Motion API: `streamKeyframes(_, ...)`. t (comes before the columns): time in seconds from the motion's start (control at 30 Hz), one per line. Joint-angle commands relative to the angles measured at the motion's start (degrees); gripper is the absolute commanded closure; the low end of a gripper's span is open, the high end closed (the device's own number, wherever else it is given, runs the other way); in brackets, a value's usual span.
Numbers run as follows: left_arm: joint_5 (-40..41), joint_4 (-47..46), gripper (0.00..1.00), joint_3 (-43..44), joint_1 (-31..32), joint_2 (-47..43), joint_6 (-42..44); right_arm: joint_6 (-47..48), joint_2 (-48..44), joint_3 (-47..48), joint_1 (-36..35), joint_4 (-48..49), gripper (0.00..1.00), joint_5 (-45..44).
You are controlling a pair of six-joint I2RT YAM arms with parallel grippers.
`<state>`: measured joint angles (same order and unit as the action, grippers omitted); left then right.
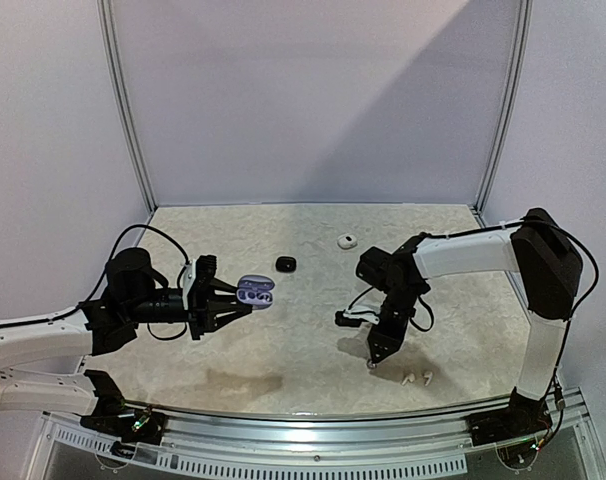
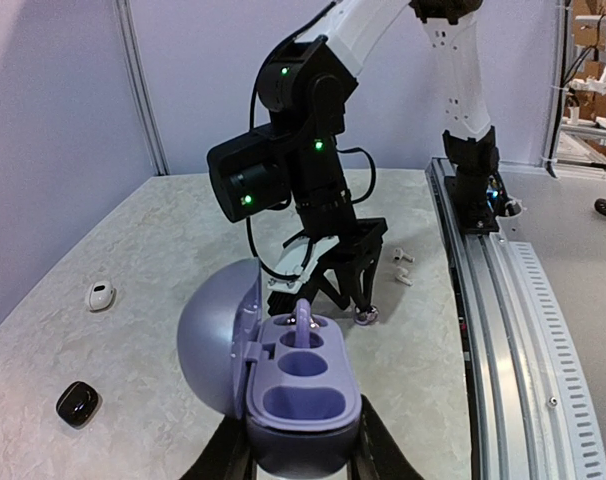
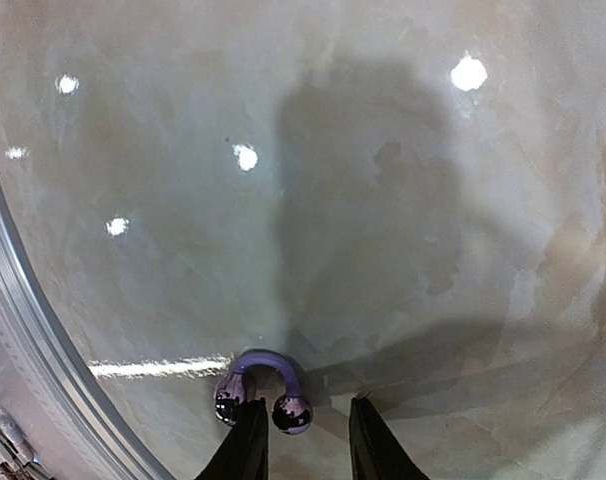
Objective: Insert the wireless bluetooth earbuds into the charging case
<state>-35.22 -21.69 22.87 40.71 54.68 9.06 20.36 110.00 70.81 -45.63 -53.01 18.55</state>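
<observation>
Step in hand, as I read it: picking the purple earbud [image 3: 266, 392] off the table [image 3: 383, 150], near edge, right of centre. The right gripper [image 3: 307, 408] points straight down w/ fingers spread, nothing betw them. The clip-shaped bud lies flat, off to one side: its arc & one ball sit in front of one finger [image 3: 248, 445], the other ball just inside the gap. So the grip isn't centred. I'd shift sideways till the bud sits betw the pads, then drop & close gently. It's tiny & rounded, prob squirts out or spins if caught on one ball only.

The left gripper [image 1: 229, 296] is clamped on the charging case [image 2: 303, 395], held up off the table at left, lid open, wells showing. A purple piece [image 2: 301, 318] stands up at the case's far end; can't tell if that's the mate already seated. Keep the case steady, bring the bud over an empty well & match its orientation before letting go.

The white earbuds [image 1: 417, 378] lie just right of the right gripper; avoid nudging them. A black case [image 1: 285, 263] & white case [image 1: 347, 240] sit farther back, well clear
</observation>
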Motion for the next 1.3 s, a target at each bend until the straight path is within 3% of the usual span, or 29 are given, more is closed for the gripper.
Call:
streamKeyframes(0.0,-0.1,0.8,1.00,0.2,-0.3,-0.1,0.7,-1.4,1.5,1.3,-1.5,2.3,0.71,-0.6)
streamKeyframes(0.67,-0.2,0.8,1.00,-0.1,-0.3,-0.3,0.8,-2.9,3.4,1.3,-5.4,-1.3,0.74,-11.1)
streamKeyframes(1.13,-0.2,0.8,1.00,0.0,-0.3,-0.2,0.9,-7.2,2.1,4.4,-6.8,-0.8,0.89,-15.9)
streamKeyframes(1.27,-0.1,0.9,1.00,0.0,-0.3,-0.3,0.7,-13.8,-0.1,5.7,-6.8,1.4,0.91,-22.9)
